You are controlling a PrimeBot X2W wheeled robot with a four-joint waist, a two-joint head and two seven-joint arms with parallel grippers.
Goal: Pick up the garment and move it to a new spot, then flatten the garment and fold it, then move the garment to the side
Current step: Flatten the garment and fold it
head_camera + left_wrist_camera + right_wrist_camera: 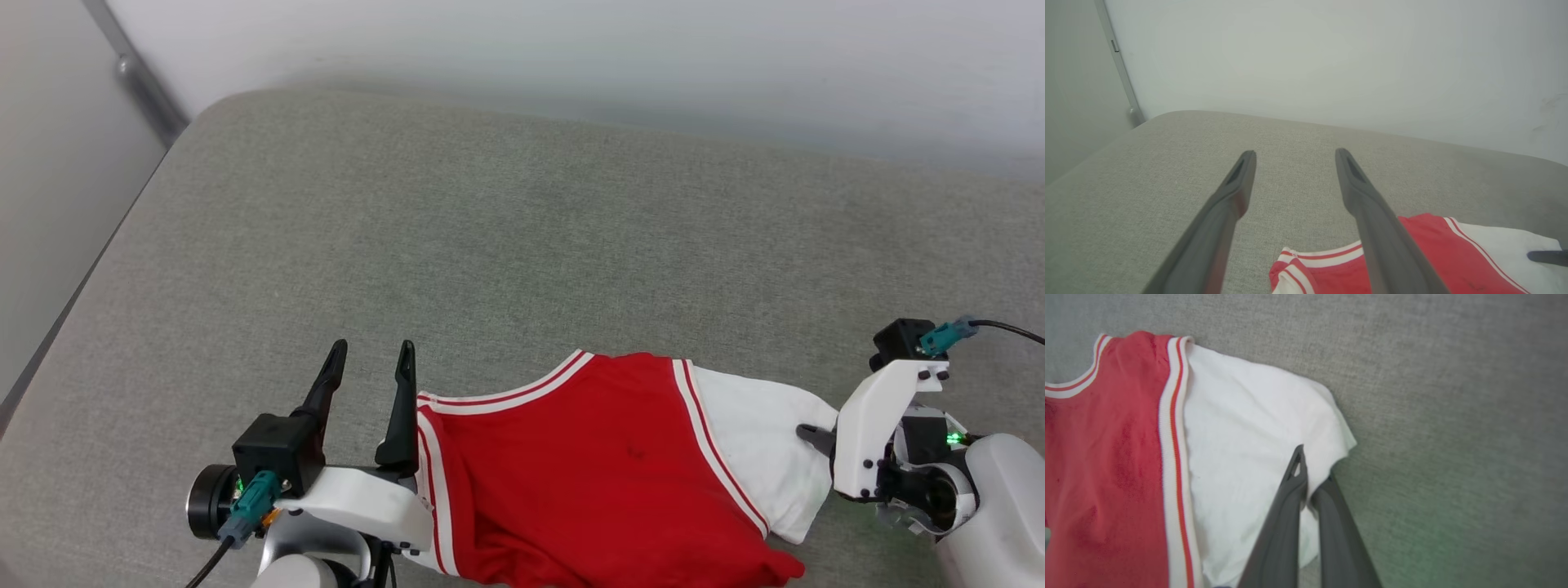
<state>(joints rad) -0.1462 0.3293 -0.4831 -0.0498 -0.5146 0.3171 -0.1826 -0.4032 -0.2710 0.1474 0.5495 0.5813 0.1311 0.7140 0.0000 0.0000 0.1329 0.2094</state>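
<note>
The red jersey (596,457) lies on the near part of the grey cushion (522,229), right of the middle. Its lower portion runs off the bottom of the head view. Its striped neckline faces the far side, and one striped armhole edge lies at its left.

The right gripper (1312,469) is clenched on the white sleeve (1241,428) at the jersey's right end. Its two dark fingers are pressed together at the sleeve's outer hem, one lying on top of the cloth and the other at the hem's edge. The sleeve spreads flat towards the red body, bounded by a red-and-white stripe.

The left gripper (372,349) is released, its fingers spread wide and pointing towards the far side. It stands just beside the jersey's left striped edge, and its right finger is close to that trim; I cannot tell whether they touch.

Beyond the jersey the cushion stretches bare to its rounded far edge, where it meets the pale wall (620,57). More bare fabric lies to the left of the left gripper, up to the cushion's left edge. A grey metal bar (139,77) slants past the far left corner. To the right of the sleeve there is a narrower strip of grey fabric.
</note>
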